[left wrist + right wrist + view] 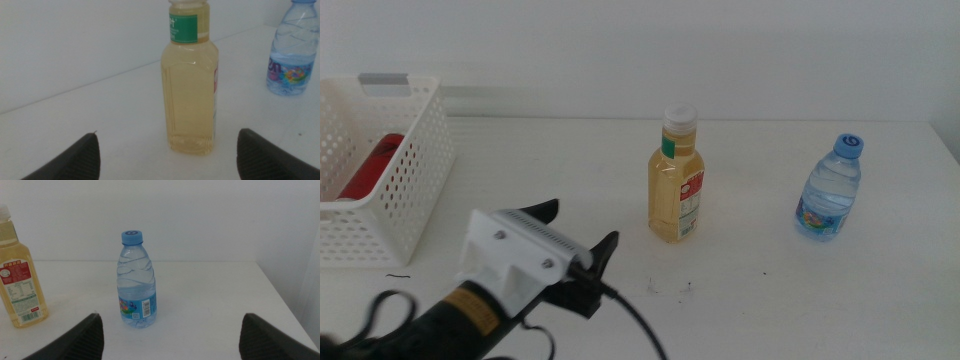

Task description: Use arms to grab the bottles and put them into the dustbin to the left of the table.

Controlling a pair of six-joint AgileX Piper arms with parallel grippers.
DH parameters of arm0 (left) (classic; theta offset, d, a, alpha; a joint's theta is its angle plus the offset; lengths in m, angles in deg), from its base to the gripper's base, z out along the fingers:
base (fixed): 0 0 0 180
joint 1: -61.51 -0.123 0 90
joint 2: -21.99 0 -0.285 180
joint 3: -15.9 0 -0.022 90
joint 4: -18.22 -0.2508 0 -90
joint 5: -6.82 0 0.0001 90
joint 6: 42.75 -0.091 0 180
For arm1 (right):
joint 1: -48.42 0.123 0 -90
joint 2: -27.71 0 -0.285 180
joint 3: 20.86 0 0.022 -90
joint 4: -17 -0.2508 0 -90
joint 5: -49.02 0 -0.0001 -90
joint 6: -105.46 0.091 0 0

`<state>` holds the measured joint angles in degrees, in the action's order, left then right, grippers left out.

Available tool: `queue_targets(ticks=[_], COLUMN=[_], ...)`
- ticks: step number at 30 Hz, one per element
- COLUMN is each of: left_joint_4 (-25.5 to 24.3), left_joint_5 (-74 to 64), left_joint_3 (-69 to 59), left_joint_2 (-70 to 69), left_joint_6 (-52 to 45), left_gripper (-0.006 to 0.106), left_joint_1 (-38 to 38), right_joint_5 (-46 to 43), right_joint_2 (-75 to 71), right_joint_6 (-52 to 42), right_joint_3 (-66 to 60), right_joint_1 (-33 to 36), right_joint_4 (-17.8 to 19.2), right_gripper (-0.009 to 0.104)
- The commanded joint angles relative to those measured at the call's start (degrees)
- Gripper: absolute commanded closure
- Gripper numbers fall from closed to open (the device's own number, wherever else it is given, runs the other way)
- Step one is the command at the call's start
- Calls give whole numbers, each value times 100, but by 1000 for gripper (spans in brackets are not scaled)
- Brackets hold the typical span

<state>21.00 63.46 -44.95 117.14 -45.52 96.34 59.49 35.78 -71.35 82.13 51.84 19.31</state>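
I held the left gripper (582, 232) spread short of the juice bottle (676, 178) (mid-table); right gripper (170, 330) spread, facing the water bottle (136, 280).

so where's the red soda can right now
In the middle view the red soda can lies inside the white perforated dustbin at the table's left edge, left of the left gripper and the yellow juice bottle.

Perforated plastic dustbin (415, 190), clear bottles (676, 180)
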Motion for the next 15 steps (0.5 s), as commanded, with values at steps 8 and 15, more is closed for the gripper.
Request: queue_targets(ticks=[8, 15], left_joint_4=[-381, -624], left_joint_5=[636, 612], left_joint_3=[1118, 1952], left_joint_2=[1692, 2402], left_joint_6=[456, 592], left_gripper=[7, 7], left_joint_1=[2, 2], right_joint_5=[-13, -13], right_joint_2=[-28, -28], right_joint_6=[1, 1], right_joint_3=[-21, -21], right_joint_1=[-53, -53], right_joint_4=[36, 36], right_gripper=[11, 11])
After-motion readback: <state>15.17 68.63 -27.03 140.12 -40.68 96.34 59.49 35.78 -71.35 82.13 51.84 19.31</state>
